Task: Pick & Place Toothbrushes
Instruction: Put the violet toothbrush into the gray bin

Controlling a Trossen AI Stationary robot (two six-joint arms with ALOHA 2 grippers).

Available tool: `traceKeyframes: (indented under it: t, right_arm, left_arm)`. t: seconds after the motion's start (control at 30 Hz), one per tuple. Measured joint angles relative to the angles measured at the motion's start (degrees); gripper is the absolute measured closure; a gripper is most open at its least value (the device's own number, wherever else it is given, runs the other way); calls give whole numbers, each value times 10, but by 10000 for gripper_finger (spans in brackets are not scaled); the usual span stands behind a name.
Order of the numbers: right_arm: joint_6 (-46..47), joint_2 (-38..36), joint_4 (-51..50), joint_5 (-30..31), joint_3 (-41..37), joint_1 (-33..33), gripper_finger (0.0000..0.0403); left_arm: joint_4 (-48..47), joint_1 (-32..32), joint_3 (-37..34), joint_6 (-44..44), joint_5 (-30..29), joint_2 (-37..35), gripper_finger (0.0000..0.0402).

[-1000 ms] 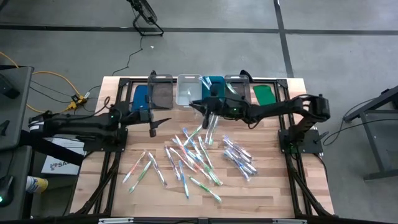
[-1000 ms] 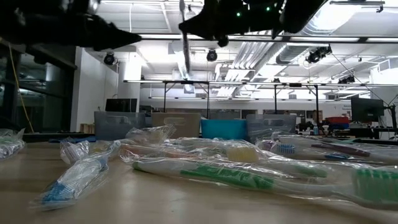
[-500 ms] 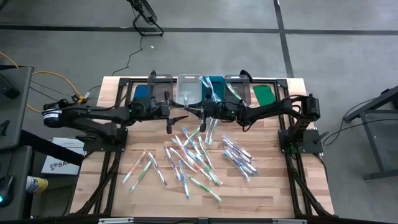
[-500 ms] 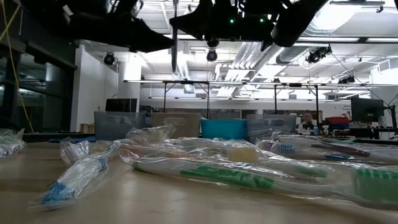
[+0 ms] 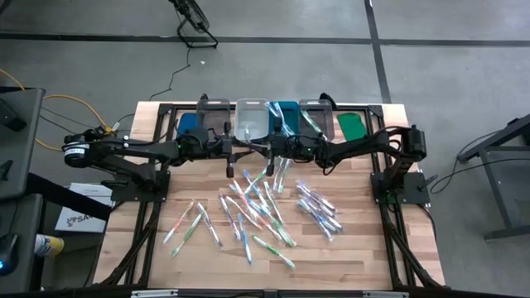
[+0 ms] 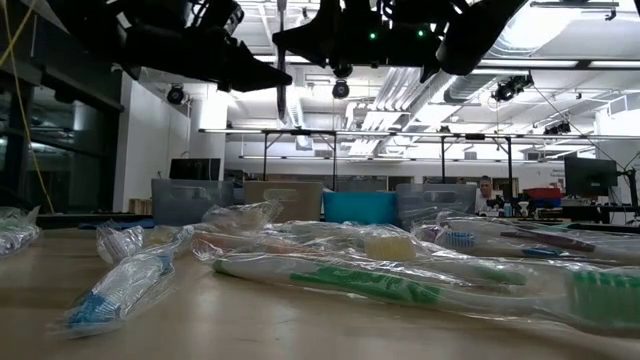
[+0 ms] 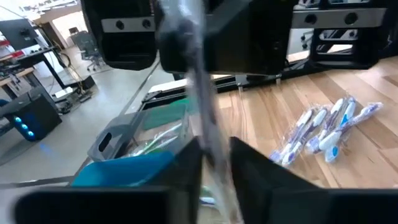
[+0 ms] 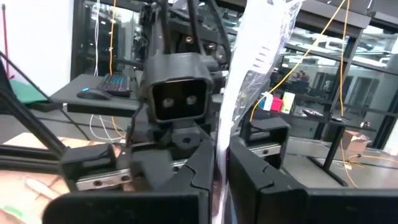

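Wrapped toothbrush (image 5: 250, 150) hangs in the air between both claws, just in front of the clear bin (image 5: 250, 121), above the surface (image 5: 356, 248). Right claw (image 5: 263, 148) is clamped on it: the right wrist view shows the fingers (image 8: 186, 168) pinching the clear wrapper (image 8: 249, 68). Left claw (image 5: 240, 151) is closed round the same brush from the other side; the left wrist view shows the wrapped handle (image 7: 202, 106) running between its fingers (image 7: 255, 168).

Vs 1 s ago: left arm was back near the blue bin (image 5: 190, 124), claw wide and well apart from the brush. It has since reached across to meet the right claw and its jaws have come in on the brush. Right claw has shifted a little away from the bins, grip unchanged. In the low view both dark claws (image 6: 285, 60) now sit together high up, brush (image 6: 281, 70) hanging down between.

Around: rest of the toothbrushes (image 5: 257, 207) lie scattered in the pile on the surface, nearer the front edge than the clear bin, with a small cluster (image 5: 319, 207) off to its right side. Bins in a row at the back: grey bin (image 5: 214, 122), teal bin (image 5: 284, 116), another grey bin (image 5: 315, 116), green lid (image 5: 352, 124). Nothing lies between the claws and the bins. A person (image 6: 486, 190) shows far off in the room.
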Motion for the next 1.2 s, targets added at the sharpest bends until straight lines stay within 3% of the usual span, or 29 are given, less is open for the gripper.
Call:
traceKeyframes:
  t: [0.07,0.2,0.37,0.67,0.93,1.2]
  right_arm:
    - [-5,0,-4,-1,0,1,382]
    - [-2,0,-11,43,0,4,368]
    - [14,-21,-68,199,0,21,315]
    - [97,-126,-353,429,1,54,212]
    - [238,-204,-585,521,0,78,183]
    - [356,-268,-755,568,0,99,187]
  left_arm:
    - [-7,1,0,1,-2,0,378]
    - [-23,11,0,10,-11,0,375]
    - [-51,49,0,14,-10,0,382]
    - [-145,156,19,-9,-2,0,382]
    - [-223,222,81,-44,-7,17,382]
    - [-241,221,149,-44,24,113,382]
